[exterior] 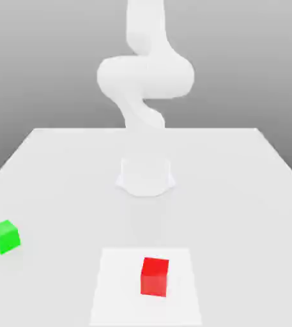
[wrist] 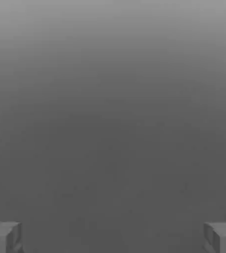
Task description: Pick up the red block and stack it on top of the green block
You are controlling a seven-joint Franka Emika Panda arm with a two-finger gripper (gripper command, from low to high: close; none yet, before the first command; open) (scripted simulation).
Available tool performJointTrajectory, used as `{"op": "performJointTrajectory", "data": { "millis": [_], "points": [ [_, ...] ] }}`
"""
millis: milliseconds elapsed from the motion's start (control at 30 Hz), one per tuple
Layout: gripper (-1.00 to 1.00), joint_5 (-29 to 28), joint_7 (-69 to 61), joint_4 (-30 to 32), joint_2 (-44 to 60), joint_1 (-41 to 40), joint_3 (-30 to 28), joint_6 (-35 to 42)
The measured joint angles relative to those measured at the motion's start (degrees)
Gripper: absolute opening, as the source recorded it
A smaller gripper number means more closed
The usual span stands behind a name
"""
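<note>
In the hand view, the gripper (wrist: 113,237) has its two grey fingertips (wrist: 3,237) standing far apart, one at each side of the picture, with nothing between them; the jaws are wide and hold nothing. Beyond the fingertips lies only a plain grey surface, and neither block appears between or near the fingers there.

In the exterior view, nearest the camera, the red block (exterior: 154,276) rests flat on a slightly brighter square patch (exterior: 119,287) of the white table (exterior: 238,191). The cube sits a little toward the exterior view's right of that patch's middle. It is apart from the fingers, not touched by them.

Farther back and well off toward the exterior view's left, the green block (exterior: 4,236) sits on the table near its edge, turned a bit so that a corner faces the camera. It is well apart from the red block and untouched by the fingers.

Farther still, the white arm (exterior: 145,76) rises from its base (exterior: 146,175) at the table's middle, bending over above it.
</note>
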State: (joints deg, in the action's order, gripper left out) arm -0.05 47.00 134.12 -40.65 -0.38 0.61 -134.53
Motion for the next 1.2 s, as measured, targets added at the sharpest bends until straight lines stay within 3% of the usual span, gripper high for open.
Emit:
{"op": "performJointTrajectory", "data": {
  "millis": [667, 867, 900, 1100, 1200],
  "points": [
    [0.0, -0.77, 9.65, 18.88, 41.95, -0.98, 3.06, -22.19],
    [0.0, -2.38, 11.42, 18.59, 54.4, -0.07, 1.86, -31.96],
    [-1.0, -2.67, 11.64, 18.33, 56.23, 0.2, 1.53, -33.51],
    [-1.0, -2.97, 11.89, 18.2, 57.15, 0.25, 1.42, -34.33],
    [-1.0, -2.38, 11.47, 18.74, 53.55, -0.2, 2.02, -31.26]
  ]
}}
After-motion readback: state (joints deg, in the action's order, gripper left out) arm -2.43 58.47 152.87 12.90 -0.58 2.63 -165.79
